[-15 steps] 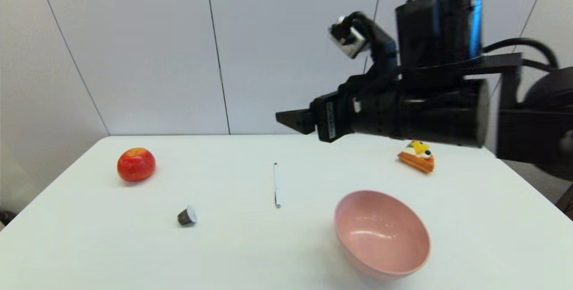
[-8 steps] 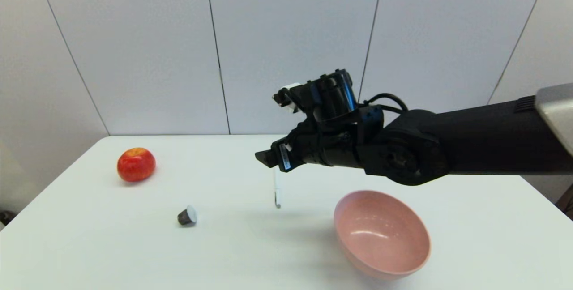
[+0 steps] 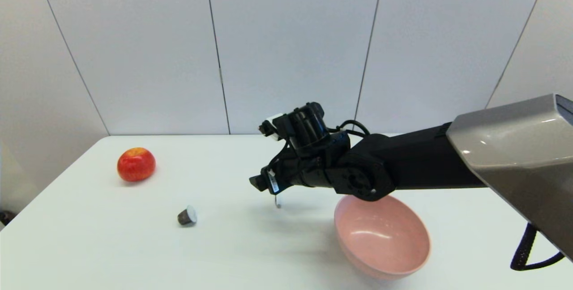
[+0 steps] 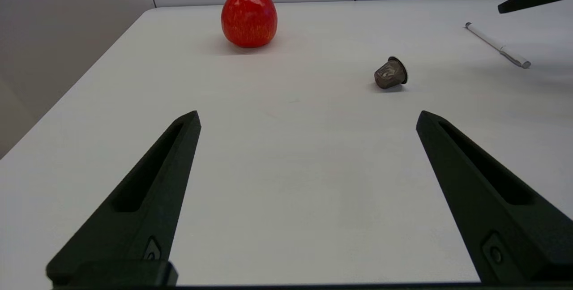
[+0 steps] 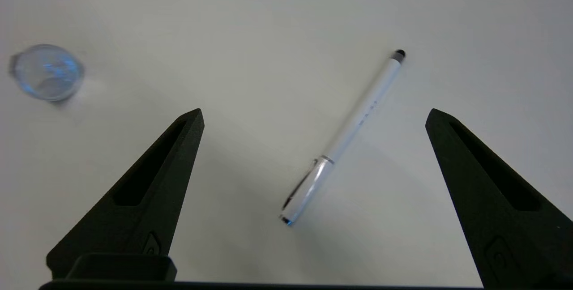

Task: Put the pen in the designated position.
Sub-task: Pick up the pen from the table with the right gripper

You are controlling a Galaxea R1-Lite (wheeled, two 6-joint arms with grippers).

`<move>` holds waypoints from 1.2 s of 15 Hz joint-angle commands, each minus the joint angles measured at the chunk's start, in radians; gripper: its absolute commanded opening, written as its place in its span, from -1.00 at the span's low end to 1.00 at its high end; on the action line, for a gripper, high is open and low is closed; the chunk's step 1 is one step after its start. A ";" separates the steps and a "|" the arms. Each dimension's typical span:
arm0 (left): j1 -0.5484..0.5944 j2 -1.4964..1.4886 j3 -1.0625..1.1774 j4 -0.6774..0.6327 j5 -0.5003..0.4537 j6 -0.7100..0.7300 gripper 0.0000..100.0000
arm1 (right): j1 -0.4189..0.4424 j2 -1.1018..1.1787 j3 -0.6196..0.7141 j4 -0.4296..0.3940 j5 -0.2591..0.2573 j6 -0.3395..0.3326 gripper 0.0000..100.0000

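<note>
Under the right gripper (image 5: 313, 113), flat on the white table (image 3: 112, 245): the pen (image 5: 344, 140), one item, untouched, lying slantwise in the gap between the spread fingers (image 5: 156, 182), nearer neither. Near it: small brown capsule (image 3: 186, 215), red apple (image 3: 136, 164), pink bowl (image 3: 382, 234) under the arm. Left gripper (image 4: 309, 117): fingers wide apart, holding nothing, low over bare tabletop, well apart from the pen.

Right arm extends from the right edge of the head view to frame centre, wrist pitched downward, right tool (image 3: 262, 185) low over the tabletop (image 3: 112, 245) with fingers (image 5: 147, 191) spread wide, holding nothing. Left tool (image 4: 309, 115) sits low near the tabletop, fingers likewise spread wide and empty.
</note>
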 commanded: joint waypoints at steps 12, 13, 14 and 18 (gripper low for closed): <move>0.000 0.001 0.000 0.000 -0.002 0.000 1.00 | 0.035 0.176 -0.123 0.011 -0.191 0.002 1.00; 0.000 0.001 0.000 -0.001 0.000 0.000 1.00 | 0.034 0.187 -0.123 0.015 -0.191 0.004 1.00; 0.000 0.001 0.000 0.000 0.000 0.000 1.00 | 0.032 0.199 -0.123 0.019 -0.191 0.007 1.00; 0.000 0.001 0.000 0.000 0.000 0.000 1.00 | 0.025 0.219 -0.131 0.022 -0.193 0.050 1.00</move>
